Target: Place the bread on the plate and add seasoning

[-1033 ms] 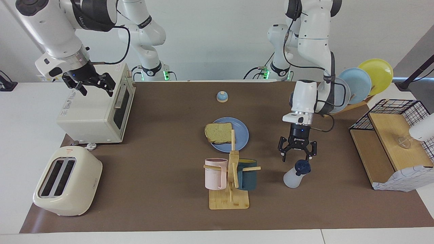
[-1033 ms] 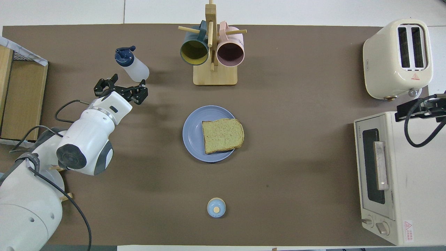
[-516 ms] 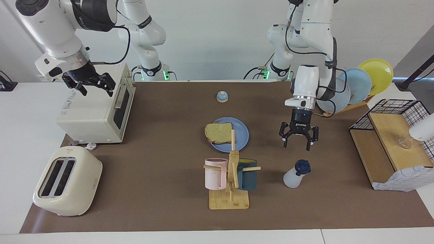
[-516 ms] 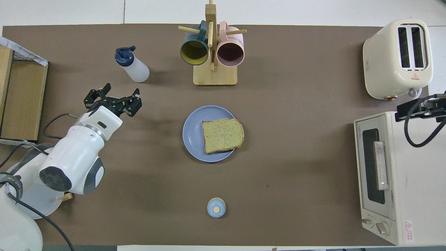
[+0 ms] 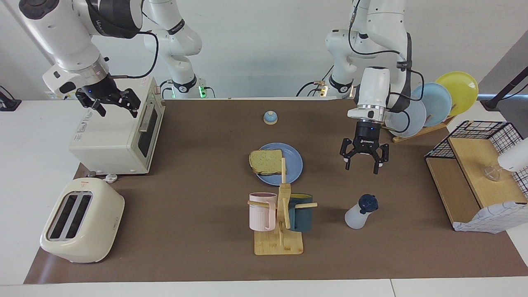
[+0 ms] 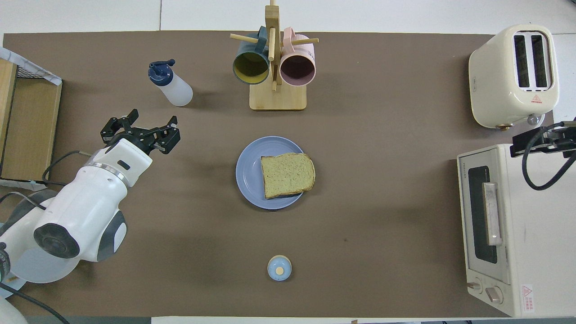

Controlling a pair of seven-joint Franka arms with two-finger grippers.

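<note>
The bread point(image 5: 266, 161) point(image 6: 287, 174) lies on the blue plate point(image 5: 295, 167) point(image 6: 249, 173) at the middle of the table, overhanging its rim toward the right arm's end. The seasoning point(image 5: 359, 213) point(image 6: 173, 85), a whitish bottle with a navy cap, stands upright farther from the robots, toward the left arm's end. My left gripper point(image 5: 361, 168) point(image 6: 140, 130) hangs open and empty over the mat between the bottle and the robots, clear of the bottle. My right gripper point(image 5: 117, 112) point(image 6: 540, 137) waits open and empty above the oven.
A mug rack point(image 5: 280, 222) point(image 6: 276, 96) with two mugs stands beside the seasoning. A toaster point(image 5: 80, 218) point(image 6: 513, 74) and an oven point(image 5: 115, 136) point(image 6: 504, 234) fill the right arm's end. A bell point(image 5: 270, 118) point(image 6: 279, 267) sits near the robots. A plate rack point(image 5: 433, 105) and wire basket point(image 5: 474, 173) stand at the left arm's end.
My left gripper has risen from beside the seasoning and drawn back toward the robots, still open. The bottle stays standing. The right arm has not moved.
</note>
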